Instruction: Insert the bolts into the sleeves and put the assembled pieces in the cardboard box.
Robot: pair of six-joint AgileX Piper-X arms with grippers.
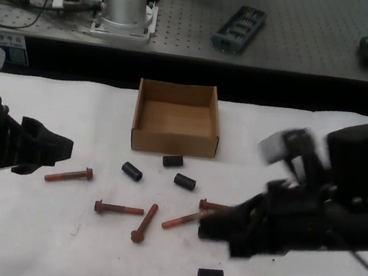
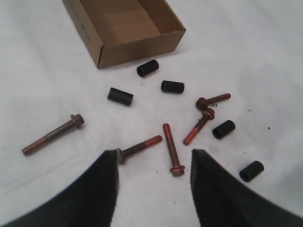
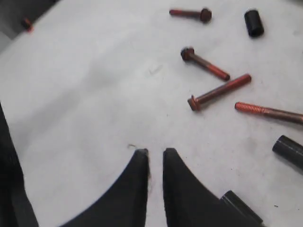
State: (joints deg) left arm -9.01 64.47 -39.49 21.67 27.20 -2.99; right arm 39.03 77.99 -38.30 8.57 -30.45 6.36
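Your left gripper [image 2: 154, 156] has its jaws wide open. Your right gripper [image 3: 155, 152] has them almost closed

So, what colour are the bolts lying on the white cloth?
The bolts are reddish copper-orange, which shows best in the left wrist view.

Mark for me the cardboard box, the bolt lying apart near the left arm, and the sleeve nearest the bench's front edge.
cardboard box [image 1: 173, 143]: high view, front wall.
lone bolt [image 1: 67, 176]: high view, middle of shank.
nearest sleeve [image 1: 210, 275]: high view, its side.
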